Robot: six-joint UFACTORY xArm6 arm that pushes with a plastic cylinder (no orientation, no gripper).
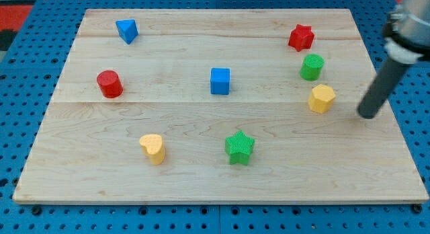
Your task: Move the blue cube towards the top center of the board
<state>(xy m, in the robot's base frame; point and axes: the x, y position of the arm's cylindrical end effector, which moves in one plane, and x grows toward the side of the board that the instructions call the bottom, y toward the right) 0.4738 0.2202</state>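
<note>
The blue cube (220,81) sits near the middle of the wooden board (201,173), a little above centre. My tip (367,115) is at the view's right, on the board near its right edge, just right of the yellow hexagonal block (322,98). The tip is far to the right of the blue cube and touches no block. The rod slants up to the view's top right corner.
A blue triangular block (127,30) lies at the top left. A red cylinder (109,84) is at the left. A red star (301,37) and green cylinder (312,66) are at the right. A yellow heart (153,148) and green star (239,147) lie at the bottom.
</note>
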